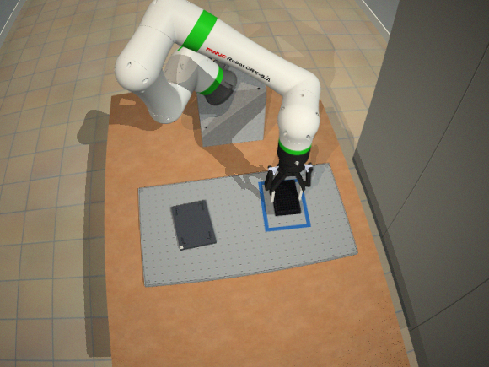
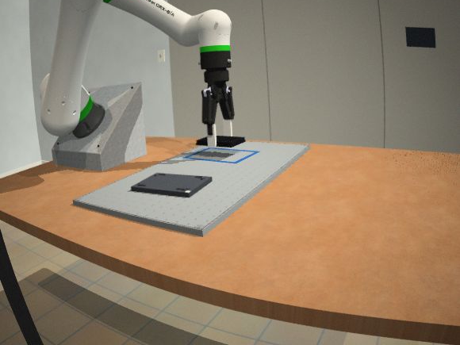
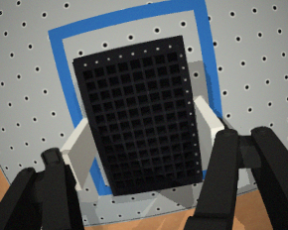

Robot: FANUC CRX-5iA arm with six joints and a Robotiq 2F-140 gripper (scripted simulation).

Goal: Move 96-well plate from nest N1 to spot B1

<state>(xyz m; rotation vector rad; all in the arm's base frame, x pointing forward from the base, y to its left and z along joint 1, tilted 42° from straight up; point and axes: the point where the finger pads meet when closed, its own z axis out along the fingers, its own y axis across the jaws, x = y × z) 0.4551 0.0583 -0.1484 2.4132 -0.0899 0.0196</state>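
My gripper is shut on the black 96-well plate, its white finger pads on the plate's two long sides. The plate hangs level, right way up, a little above the deck over the blue taped outline B1. In the exterior view the plate floats above the outline and its shadow falls inside the tape. In the wrist view the plate covers most of the outline, its long sides roughly along the outline's long sides. The dark plate nest N1 lies empty at the deck's left.
The grey perforated deck lies on an orange table. The robot's grey base block stands behind the deck. A tall grey cabinet stands to the right of the table.
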